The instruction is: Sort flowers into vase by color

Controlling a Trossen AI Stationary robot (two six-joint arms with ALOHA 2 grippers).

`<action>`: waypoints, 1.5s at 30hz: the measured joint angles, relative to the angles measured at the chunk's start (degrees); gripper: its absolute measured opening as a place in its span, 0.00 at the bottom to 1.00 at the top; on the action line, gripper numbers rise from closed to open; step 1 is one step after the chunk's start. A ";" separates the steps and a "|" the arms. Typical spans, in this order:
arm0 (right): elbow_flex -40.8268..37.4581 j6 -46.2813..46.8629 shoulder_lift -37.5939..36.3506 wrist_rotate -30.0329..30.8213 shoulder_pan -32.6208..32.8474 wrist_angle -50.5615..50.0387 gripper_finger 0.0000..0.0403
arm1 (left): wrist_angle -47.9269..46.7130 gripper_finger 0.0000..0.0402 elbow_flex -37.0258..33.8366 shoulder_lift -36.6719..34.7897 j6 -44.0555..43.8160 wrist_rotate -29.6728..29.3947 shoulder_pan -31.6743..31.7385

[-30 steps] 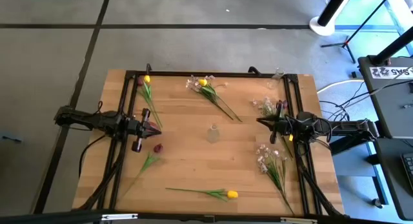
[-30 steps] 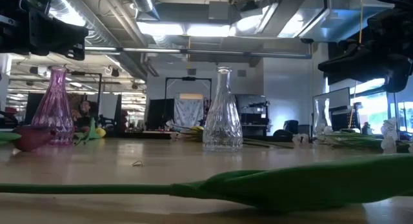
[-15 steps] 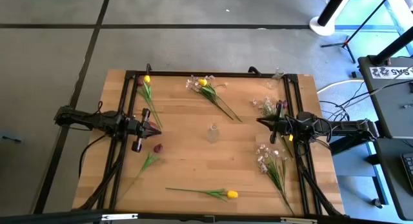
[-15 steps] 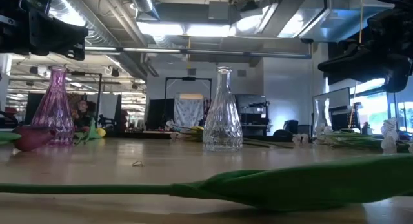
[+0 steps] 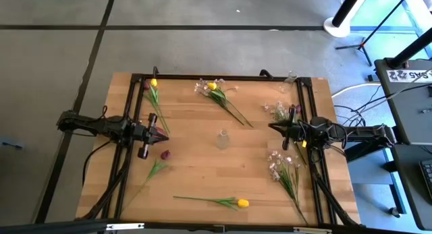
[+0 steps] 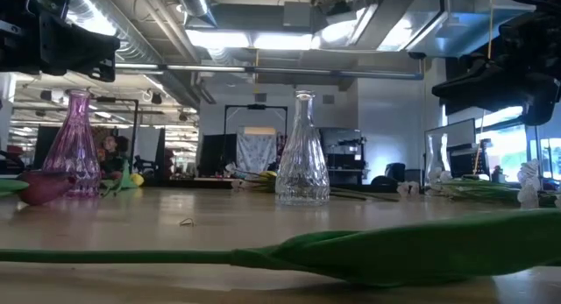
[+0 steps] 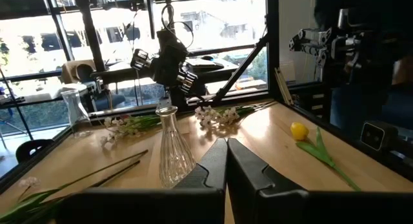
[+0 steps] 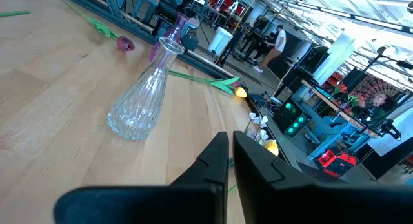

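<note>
High view, clear vase [image 5: 223,139] mid-table [image 5: 196,173], flowers [image 5: 225,100] scattered around it, left tool [image 5: 164,135] and right tool [image 5: 271,127] both closed, empty.

Four cameras watching one wooden table [image 5: 202,166]

One is looking straight down from overhead; one is sitting at tabletop height, facing the room; each wrist camera is peering inward across the boards. All four are sharing the clear ribbed glass vase [image 5: 223,139] [image 6: 302,151] [image 7: 175,150] [image 8: 143,98] at centre.
</note>
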 joint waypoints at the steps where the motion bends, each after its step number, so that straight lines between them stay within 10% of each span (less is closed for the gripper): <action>1: -0.01 0.01 0.00 -0.01 0.00 -0.01 0.06 | 0.00 0.00 0.00 0.00 -0.02 0.02 0.00; 14: 7.24 20.66 3.15 -8.66 0.06 2.33 0.04 | 0.01 0.00 0.02 0.02 -0.02 0.01 0.00; 23: 31.85 30.16 28.25 -8.97 0.60 -24.35 0.03 | -0.01 0.00 0.07 0.00 -0.04 0.01 0.00; 31: 54.40 57.63 50.46 -11.00 9.47 -52.04 0.04 | -0.03 0.00 0.07 0.02 -0.07 0.02 0.00; 45: 62.63 76.95 72.58 -19.55 22.03 -69.73 0.63 | -0.02 0.00 0.07 0.02 -0.08 0.04 0.00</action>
